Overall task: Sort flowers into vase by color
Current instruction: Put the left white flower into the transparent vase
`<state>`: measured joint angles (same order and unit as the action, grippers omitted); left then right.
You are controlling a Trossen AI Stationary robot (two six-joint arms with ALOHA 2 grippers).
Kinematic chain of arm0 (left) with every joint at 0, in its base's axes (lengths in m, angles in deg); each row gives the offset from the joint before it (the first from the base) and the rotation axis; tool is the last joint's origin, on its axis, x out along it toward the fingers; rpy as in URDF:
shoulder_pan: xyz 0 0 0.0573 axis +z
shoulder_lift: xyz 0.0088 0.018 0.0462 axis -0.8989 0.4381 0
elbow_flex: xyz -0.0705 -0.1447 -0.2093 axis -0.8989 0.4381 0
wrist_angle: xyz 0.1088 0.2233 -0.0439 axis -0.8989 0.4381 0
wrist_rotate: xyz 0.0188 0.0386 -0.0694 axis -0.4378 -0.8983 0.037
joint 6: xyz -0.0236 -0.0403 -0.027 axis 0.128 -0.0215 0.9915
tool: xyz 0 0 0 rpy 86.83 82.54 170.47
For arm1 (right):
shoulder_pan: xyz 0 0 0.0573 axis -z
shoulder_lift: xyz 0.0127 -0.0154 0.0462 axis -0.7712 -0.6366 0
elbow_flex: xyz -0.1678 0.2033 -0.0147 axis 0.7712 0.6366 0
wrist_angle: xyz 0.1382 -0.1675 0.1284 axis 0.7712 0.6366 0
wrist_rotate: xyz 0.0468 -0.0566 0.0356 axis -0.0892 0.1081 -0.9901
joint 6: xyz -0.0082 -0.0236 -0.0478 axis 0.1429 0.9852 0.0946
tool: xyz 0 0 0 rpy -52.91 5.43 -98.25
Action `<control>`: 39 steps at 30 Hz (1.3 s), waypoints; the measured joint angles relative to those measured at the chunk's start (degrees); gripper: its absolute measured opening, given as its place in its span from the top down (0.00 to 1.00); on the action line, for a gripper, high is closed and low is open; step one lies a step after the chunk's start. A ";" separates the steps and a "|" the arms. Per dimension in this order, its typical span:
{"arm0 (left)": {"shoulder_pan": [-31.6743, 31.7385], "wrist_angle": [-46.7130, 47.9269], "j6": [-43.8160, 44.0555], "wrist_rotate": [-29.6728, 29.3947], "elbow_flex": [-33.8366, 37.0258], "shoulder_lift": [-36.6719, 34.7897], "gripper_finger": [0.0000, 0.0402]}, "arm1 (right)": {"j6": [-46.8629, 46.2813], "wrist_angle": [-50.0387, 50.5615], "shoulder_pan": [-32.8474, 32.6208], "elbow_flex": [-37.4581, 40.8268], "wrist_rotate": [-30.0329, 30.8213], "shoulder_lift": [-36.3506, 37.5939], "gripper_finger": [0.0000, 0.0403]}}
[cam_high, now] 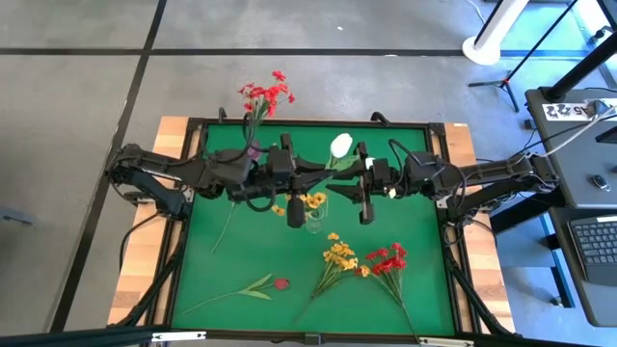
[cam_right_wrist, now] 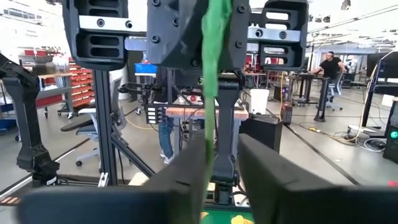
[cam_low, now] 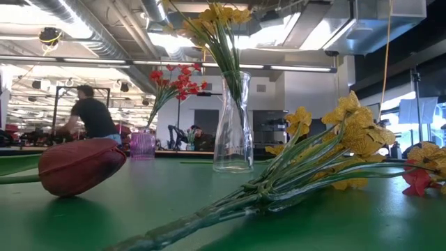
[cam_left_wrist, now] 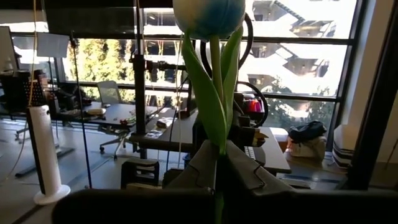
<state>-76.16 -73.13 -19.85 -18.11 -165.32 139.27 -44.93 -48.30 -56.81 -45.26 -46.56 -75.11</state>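
Note:
A white flower (cam_high: 340,145) on a green stem is held in the air above the table's far middle, with its bloom (cam_left_wrist: 208,15) toward the far edge. My left gripper (cam_high: 326,173) is shut on its stem. My right gripper (cam_high: 349,176) faces it from the right and is open. Its fingers (cam_right_wrist: 273,177) stand on either side of the stem (cam_right_wrist: 214,74), which runs close beside one of them. A clear vase (cam_high: 315,217) holds yellow flowers (cam_low: 219,17). A purple vase (cam_high: 253,149) holds red flowers (cam_high: 268,94). My left gripper pinches the white flower's green stem (cam_left_wrist: 219,146) between its two fingers, below the leaves and the bloom. The fingers come level from the table's left and lie across the stem. The flower is lifted clear of the table.
On the green mat lie a yellow cluster (cam_high: 337,258), a red cluster (cam_high: 388,260), a dark pink-red bud (cam_high: 281,284) on a leafy stem, and a thin stem (cam_high: 227,224). A raised black frame (cam_high: 308,122) borders the mat. A person (cam_low: 89,115) is in the room behind.

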 joint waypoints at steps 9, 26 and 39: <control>0.02 0.16 -0.50 -1.05 0.00 0.00 0.95 | 0.17 0.70 -0.01 0.00 0.07 0.04 0.97; -7.77 11.54 -6.05 -26.35 -0.02 -9.17 0.70 | 4.50 11.38 0.00 1.53 6.03 12.06 1.00; -9.66 28.32 13.53 -41.24 15.25 -15.11 0.68 | 2.97 -33.89 0.00 32.08 1.48 17.03 1.00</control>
<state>-85.82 -44.81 -6.32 -59.35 -150.07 124.16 -41.96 -82.19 -56.81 -13.18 -45.08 -58.08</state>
